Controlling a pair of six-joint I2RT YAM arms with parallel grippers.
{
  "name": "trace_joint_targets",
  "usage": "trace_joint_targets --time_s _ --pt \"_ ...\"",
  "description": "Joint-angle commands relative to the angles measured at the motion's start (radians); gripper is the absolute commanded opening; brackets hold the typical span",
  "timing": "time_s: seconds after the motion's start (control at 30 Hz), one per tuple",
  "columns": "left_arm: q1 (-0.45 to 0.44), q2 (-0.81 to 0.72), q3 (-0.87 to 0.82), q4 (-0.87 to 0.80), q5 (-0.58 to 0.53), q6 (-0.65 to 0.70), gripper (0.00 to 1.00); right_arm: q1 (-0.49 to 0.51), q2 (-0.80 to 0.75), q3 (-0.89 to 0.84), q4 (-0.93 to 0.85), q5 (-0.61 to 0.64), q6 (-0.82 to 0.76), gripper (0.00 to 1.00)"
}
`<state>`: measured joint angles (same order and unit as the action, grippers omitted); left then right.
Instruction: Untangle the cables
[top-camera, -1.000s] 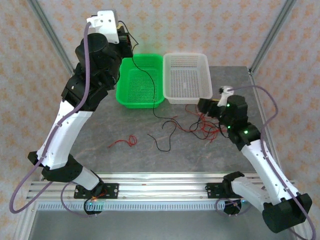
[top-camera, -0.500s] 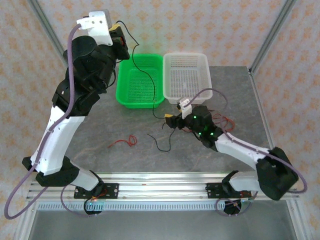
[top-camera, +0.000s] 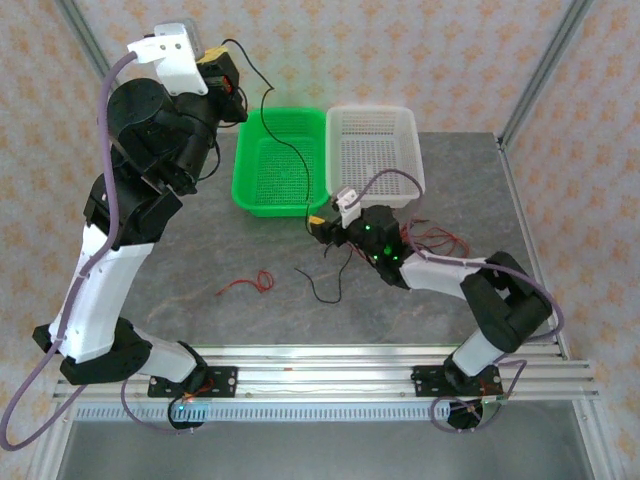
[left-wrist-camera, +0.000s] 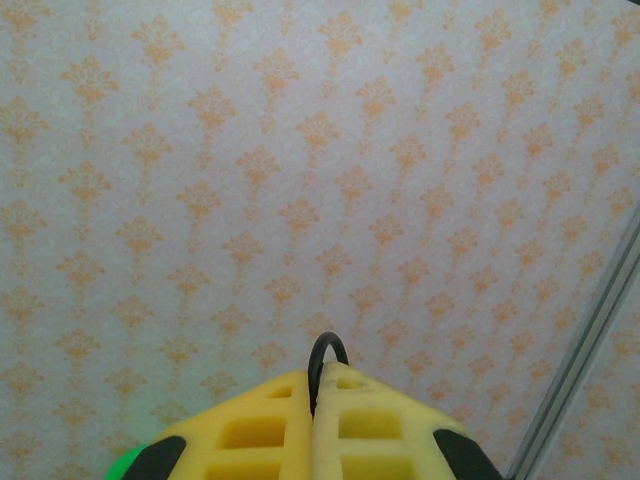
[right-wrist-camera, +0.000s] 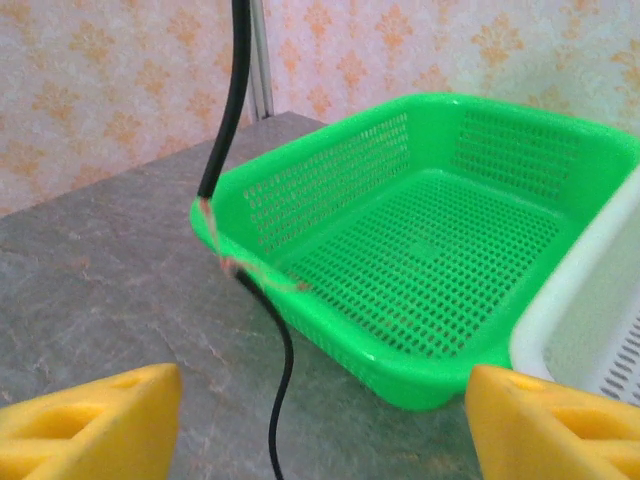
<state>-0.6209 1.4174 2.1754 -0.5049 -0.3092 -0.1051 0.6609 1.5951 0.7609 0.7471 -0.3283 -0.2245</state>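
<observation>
Landmark: green perforated plastic basket (top-camera: 281, 172), at the far side of the grey stone-look table (top-camera: 200, 255).
Left gripper (top-camera: 225, 78): raised high, left of and above the green basket; yellow fingers (left-wrist-camera: 250, 435) pressed flat together on a thin black cable (top-camera: 270, 125), a small loop of it poking out at the tips.
Black cable: hangs from that grip across the green basket's inside and over its near rim to the table; a fine red strand (right-wrist-camera: 255, 272) clings to it at the rim.
Right gripper (top-camera: 322, 226): low, just in front of the green basket's near right corner, jaws spread wide, nothing between them; the hanging cable runs down between its fingertips (right-wrist-camera: 95, 415).
Other cables: red and black tangle (top-camera: 425, 250) on the table, right of the right gripper; a loose red cable (top-camera: 250, 283) and a black one (top-camera: 325, 285) lie nearer, in front of the basket.
Step (judged): drawing one black cable free of the pile.
Next move needs: right jaws closing on the cable below the red snag, to strip it.
Change: over the last second the right arm swung in from the table's right side to the basket corner; the left arm rose and drew back leftward.
</observation>
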Motion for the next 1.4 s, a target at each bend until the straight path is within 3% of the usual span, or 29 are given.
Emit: trace_joint_targets --time_s 0.0,0.3,0.53,0.6,1.03,1.37 --pt "0.006 -0.027 0.000 0.027 0.034 -0.019 0.00 0.008 0.049 0.069 0.074 0.022 0.010 0.73" --pt "0.006 -0.040 0.015 0.023 0.051 -0.025 0.00 0.018 0.170 0.157 0.081 0.051 0.071 0.61" --pt "0.006 -0.053 0.017 0.025 0.027 -0.019 0.00 0.020 0.174 0.161 0.039 0.113 0.117 0.13" --pt "0.006 -0.055 0.017 0.030 -0.014 -0.002 0.00 0.020 0.146 0.137 0.011 0.127 0.124 0.06" --pt "0.006 0.009 0.081 0.122 -0.233 0.173 0.00 0.020 -0.043 -0.191 -0.030 0.258 0.235 0.03" --pt "0.006 0.008 0.057 0.152 -0.264 0.207 0.00 0.021 -0.008 -0.201 -0.095 0.334 0.308 0.03"
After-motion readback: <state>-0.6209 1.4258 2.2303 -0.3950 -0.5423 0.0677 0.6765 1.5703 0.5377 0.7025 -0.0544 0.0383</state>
